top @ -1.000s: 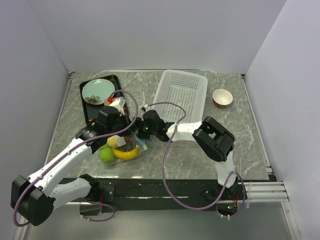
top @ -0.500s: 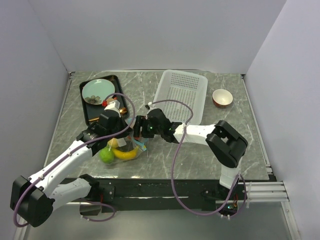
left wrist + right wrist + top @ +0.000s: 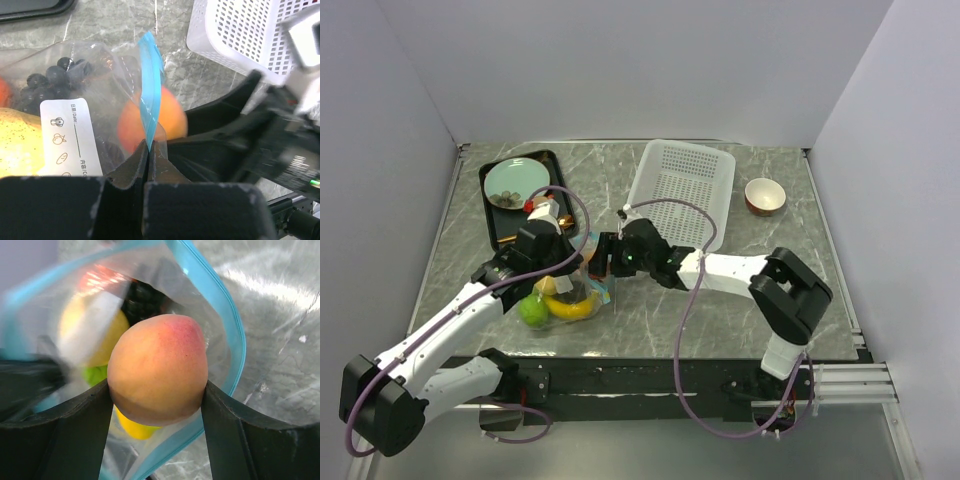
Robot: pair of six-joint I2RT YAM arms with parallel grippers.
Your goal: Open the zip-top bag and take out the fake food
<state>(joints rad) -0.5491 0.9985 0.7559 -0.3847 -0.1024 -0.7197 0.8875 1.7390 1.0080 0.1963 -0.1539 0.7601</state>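
Right gripper [image 3: 156, 407] has pushed into the zip-top bag [image 3: 95, 65], clamping the peach [image 3: 157, 365]; left gripper [image 3: 148, 151] pinches its zipper strip [image 3: 150, 90] as anchor.

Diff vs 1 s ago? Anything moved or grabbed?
The right tool rose a little at the zip-top bag mouth while that arm's elbow swung out right. It now grips the peach, having closed about a second ago. The left tool stayed pinched on the blue zipper strip. Bag, white basket, tray and bowl did not move.
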